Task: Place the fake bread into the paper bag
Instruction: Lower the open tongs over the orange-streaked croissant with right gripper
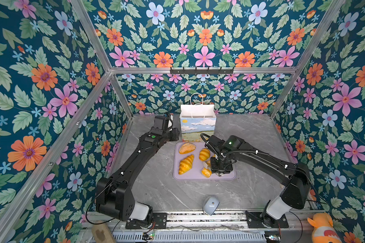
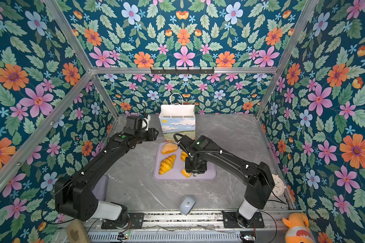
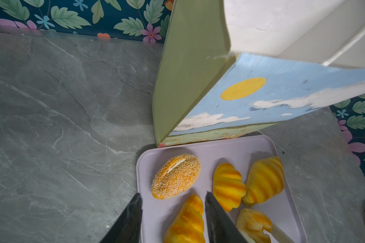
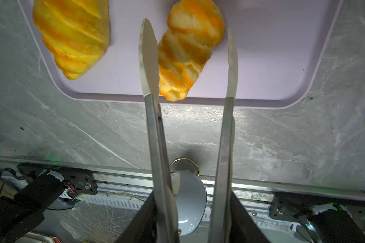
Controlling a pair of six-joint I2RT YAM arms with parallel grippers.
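Right gripper (image 4: 193, 214) clamps tongs (image 4: 156, 136); blades part-spread, straddling pale croissant (image 4: 188, 48) at near edge of tray (image 4: 272, 63), one blade touching, no pinch yet. Fake bread (image 1: 186, 164) likely light, soft, glossy: take across middle, gently. Paper bag (image 1: 198, 126) just beyond tray, far side. Left gripper (image 3: 173, 194) jaws apart, empty.

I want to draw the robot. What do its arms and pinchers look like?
The left arm and right arm are chunky and black, each with a white section near the base and a green light. A ribbed black cable loops along the right one. The left gripper has black, pointed fingers.
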